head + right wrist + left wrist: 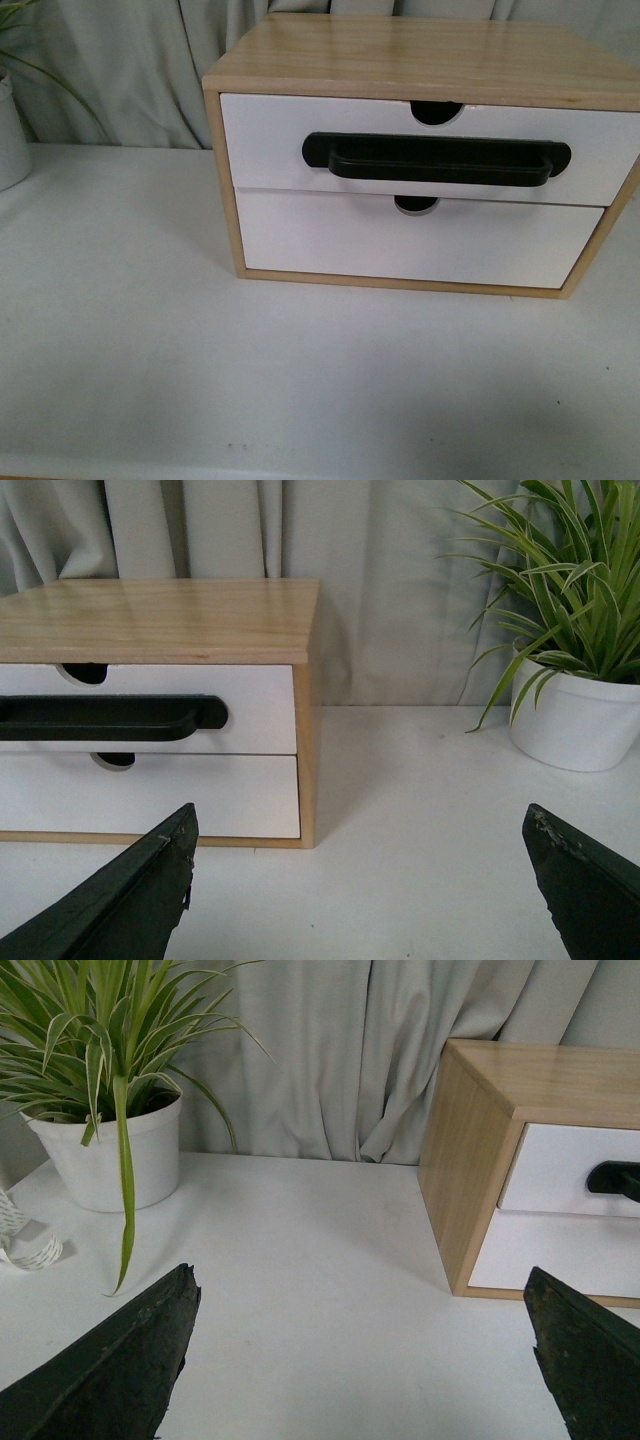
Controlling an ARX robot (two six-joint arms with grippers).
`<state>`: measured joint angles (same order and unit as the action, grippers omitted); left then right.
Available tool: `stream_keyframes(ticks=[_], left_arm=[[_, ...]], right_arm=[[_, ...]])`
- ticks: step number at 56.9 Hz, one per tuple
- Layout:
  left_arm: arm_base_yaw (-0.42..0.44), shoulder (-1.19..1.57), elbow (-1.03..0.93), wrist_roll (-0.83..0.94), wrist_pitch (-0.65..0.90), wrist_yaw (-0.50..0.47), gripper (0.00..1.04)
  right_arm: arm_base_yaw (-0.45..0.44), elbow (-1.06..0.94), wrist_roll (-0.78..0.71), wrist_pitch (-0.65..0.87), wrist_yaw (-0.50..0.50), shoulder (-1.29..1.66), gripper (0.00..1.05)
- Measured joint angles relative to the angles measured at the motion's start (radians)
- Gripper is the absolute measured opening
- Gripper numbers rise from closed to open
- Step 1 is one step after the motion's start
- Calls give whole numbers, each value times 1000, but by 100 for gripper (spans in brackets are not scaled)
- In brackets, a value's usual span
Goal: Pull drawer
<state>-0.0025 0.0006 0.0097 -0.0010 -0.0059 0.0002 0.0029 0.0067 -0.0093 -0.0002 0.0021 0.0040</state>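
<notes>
A small wooden cabinet point(400, 55) stands on the white table point(150, 350). Its upper drawer point(270, 135) has a white front, a long black bar handle point(436, 158) and a half-round notch in its top edge, and it sits pushed in. Neither arm shows in the front view. My left gripper point(360, 1285) is open over bare table, left of the cabinet point(470, 1160); only the handle's end point(615, 1178) shows there. My right gripper point(360, 820) is open too, near the cabinet's right front corner, with the drawer point(260, 715) and handle point(110, 718) ahead.
Below it is a plain white drawer point(420, 240) with a notch and no handle. A potted plant point(105, 1150) stands left of the cabinet, another potted plant point(575, 715) to its right. A grey curtain point(130, 60) hangs behind.
</notes>
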Motion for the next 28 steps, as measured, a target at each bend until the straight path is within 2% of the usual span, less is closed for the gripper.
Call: stream_keyframes(ticks=[28], left_arm=[[0,0,0,0,0,0,98]], right_arm=[[0,0,0,0,0,0,96]])
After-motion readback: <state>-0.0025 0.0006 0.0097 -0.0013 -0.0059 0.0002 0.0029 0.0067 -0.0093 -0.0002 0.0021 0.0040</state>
